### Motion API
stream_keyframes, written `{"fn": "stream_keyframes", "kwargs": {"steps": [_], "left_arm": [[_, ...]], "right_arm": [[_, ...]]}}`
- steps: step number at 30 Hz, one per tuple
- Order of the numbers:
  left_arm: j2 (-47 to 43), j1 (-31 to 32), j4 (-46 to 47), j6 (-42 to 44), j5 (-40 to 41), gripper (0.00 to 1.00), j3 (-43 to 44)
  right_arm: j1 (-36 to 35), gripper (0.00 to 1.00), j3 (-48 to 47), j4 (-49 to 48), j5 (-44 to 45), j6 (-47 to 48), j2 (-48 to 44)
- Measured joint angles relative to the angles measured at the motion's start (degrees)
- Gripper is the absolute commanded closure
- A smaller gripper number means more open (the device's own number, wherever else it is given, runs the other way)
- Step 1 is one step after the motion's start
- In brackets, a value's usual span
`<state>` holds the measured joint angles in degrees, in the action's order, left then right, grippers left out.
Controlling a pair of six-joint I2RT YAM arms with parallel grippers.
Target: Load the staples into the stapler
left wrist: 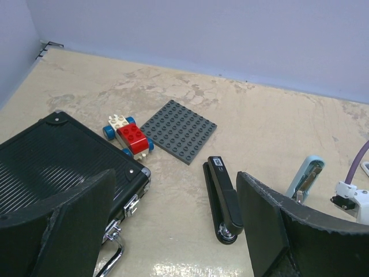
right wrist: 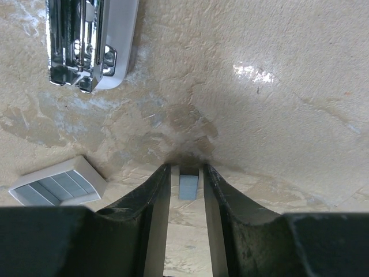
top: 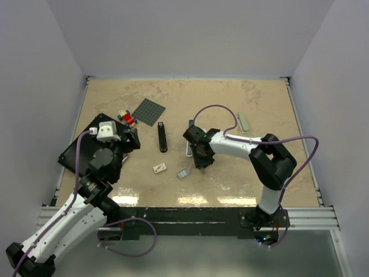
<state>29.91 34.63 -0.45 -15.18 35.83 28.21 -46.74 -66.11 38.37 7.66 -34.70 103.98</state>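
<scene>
The staples (right wrist: 188, 186) are a small pale grey-blue block lying flat on the table between the fingertips of my right gripper (right wrist: 186, 173). The jaws stand close on either side of it with thin gaps showing, tips down at the table. In the top view the staples just show at this gripper's fingertips. A pale stapler (right wrist: 92, 40) lies opened just beyond, its chrome channel showing; it also shows in the top view (top: 189, 148) and the left wrist view (left wrist: 305, 176). My left gripper (left wrist: 176, 179) is wide open and empty, hovering by the black case (top: 86, 151).
A black stapler (top: 163, 137) lies shut mid-table, also in the left wrist view (left wrist: 225, 199). A small white box (top: 159, 168) and an open tray of staple strips (top: 183, 172) lie near it. A grey baseplate (top: 149, 111), a toy car (top: 126, 118) and a pale oblong piece (top: 244, 122) lie further back.
</scene>
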Motion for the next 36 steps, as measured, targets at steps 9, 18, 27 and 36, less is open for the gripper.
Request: {"fn": "stream_keyframes", "kwargs": {"steps": [9,18,27,36], "left_arm": [[0.0,0.0,0.0,0.0,0.0,0.11,0.0],[0.0,0.0,0.0,0.0,0.0,0.11,0.0],[-1.0,0.0,0.0,0.0,0.2,0.11,0.0],[-3.1,0.6,0.0,0.0,1.0,0.11,0.0]], "right_arm": [[0.0,0.80,-0.5,0.8,-1.0,0.7,0.4],[0.0,0.89,-0.5,0.9,-1.1,1.0,0.3],[0.0,0.91,-2.0,1.2,2.3,0.5,-1.5],[-0.3,0.91,-8.6,-1.8,10.1,0.0,-6.1]]}}
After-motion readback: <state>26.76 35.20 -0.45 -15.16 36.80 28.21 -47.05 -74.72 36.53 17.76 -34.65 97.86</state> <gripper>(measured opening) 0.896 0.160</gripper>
